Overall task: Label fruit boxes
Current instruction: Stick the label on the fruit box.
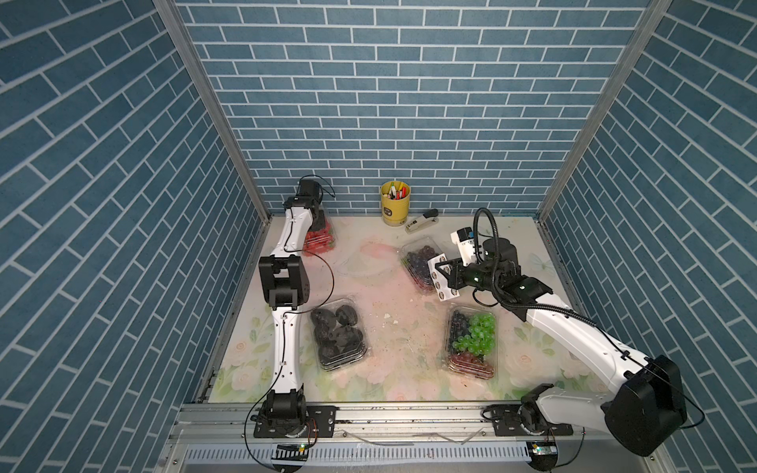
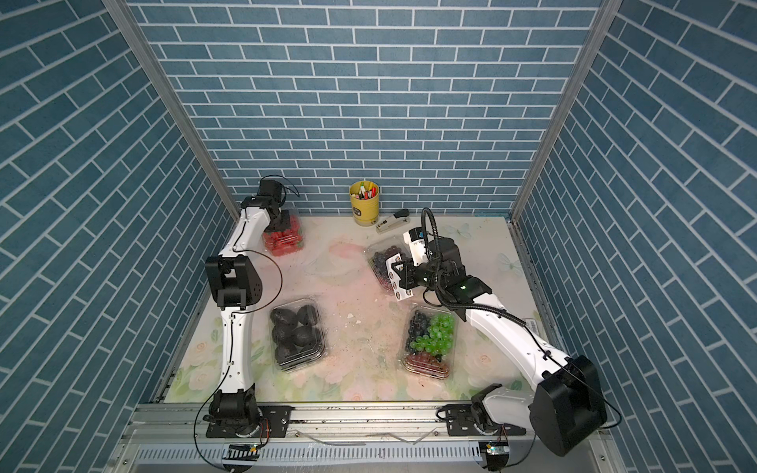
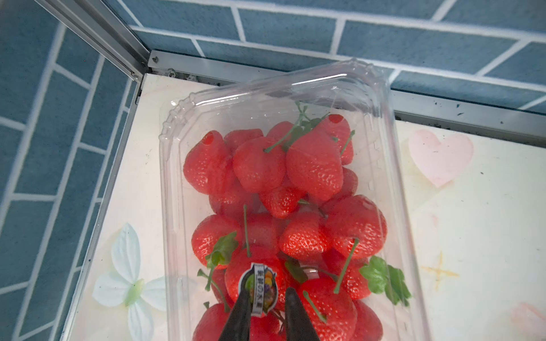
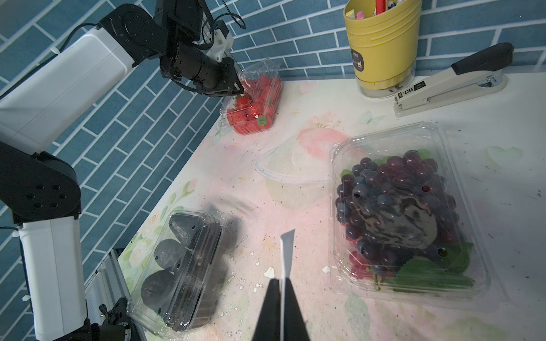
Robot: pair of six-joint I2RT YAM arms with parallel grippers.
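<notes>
L claw (image 3: pixel 267 295) slightly spread over strawberry box (image 3: pixel 295 97); round sticker (image 3: pixel 260 288) curls against one finger, may lift off w/ me on retreat. R claw (image 4: pixel 282 283) pinching sticker sheet (image 1: pixel 442 291).

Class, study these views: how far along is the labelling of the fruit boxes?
Done: nothing clearly finished. In hand: the left gripper, jaws slightly apart, is at a round sticker on the lid of the strawberry box; the right gripper holds the sticker sheet. Left: the dark grape box, black fruit box and mixed grape box show no sticker.
</notes>
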